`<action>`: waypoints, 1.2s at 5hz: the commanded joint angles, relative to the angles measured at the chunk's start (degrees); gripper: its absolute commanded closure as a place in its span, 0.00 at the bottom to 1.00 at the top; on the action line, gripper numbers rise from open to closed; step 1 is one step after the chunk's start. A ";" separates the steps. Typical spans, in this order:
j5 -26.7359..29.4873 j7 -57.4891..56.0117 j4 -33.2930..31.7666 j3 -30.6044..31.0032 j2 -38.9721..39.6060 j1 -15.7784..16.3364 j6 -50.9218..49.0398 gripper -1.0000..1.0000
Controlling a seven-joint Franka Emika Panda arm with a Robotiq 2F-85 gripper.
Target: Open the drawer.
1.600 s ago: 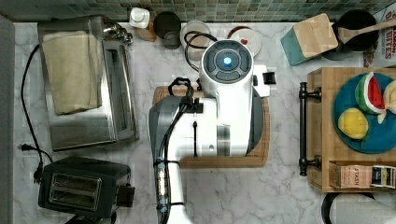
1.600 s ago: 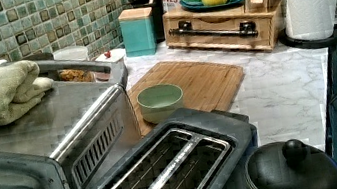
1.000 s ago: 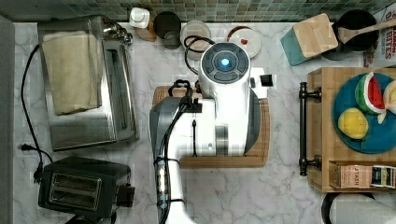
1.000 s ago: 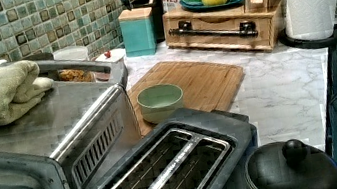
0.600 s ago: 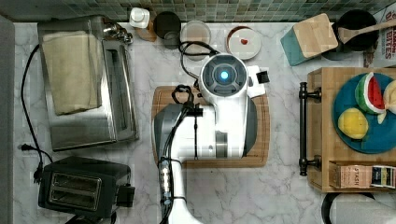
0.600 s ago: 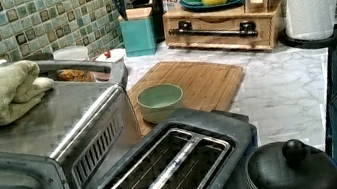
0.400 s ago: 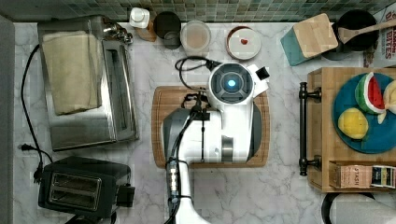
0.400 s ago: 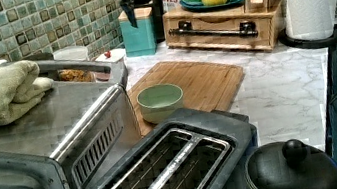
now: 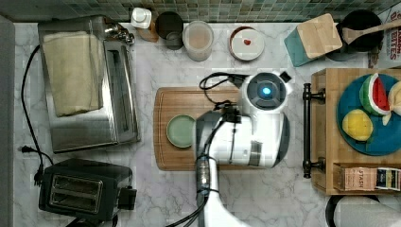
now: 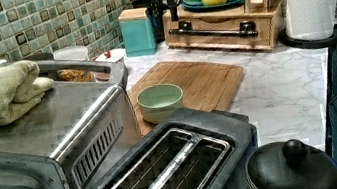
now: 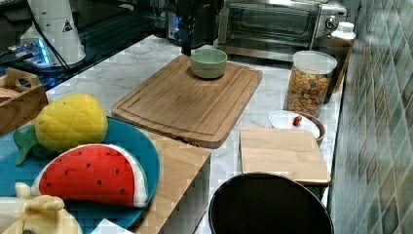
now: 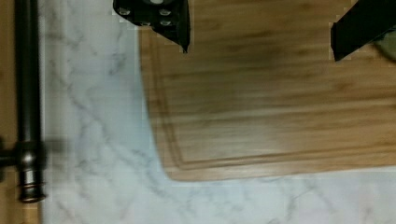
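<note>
1. Over the cutting board (image 9: 189, 101), the arm (image 9: 246, 135) has shifted toward the drawer (image 10: 220, 28) compared with the earlier top view pictures, where its wrist sat nearer the board's middle; its blue-lit wrist now sits above the board's end nearest the drawer.
2. On the board, the green bowl (image 9: 181, 131), covered by the arm in the earlier top view pictures, now shows almost in full on the board's far end from the drawer.
3. Above the board's corner, the gripper (image 12: 259, 28) hangs with its two black fingers (image 12: 161, 18) wide apart and nothing between them.
4. Across a strip of marble counter (image 12: 93, 116) from the board, the drawer sits shut in its wooden box (image 9: 331, 132), which carries a blue plate (image 9: 373, 142) of toy fruit.
5. Facing the board, the drawer front bears a long black bar handle (image 9: 307, 130); the handle's long axis runs parallel to the board's nearest short edge, and in the left view it lies level across the front.
6. Relative to the board, nothing else in the earlier pictures has changed place.
</note>
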 commanded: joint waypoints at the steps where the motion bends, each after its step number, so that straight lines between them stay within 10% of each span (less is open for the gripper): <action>1: -8.18 -0.54 -2.45 -3.49 -2.77 -5.28 5.71 0.00; 6: -15.78 -7.94 2.19 -6.58 5.84 -11.56 14.67 0.00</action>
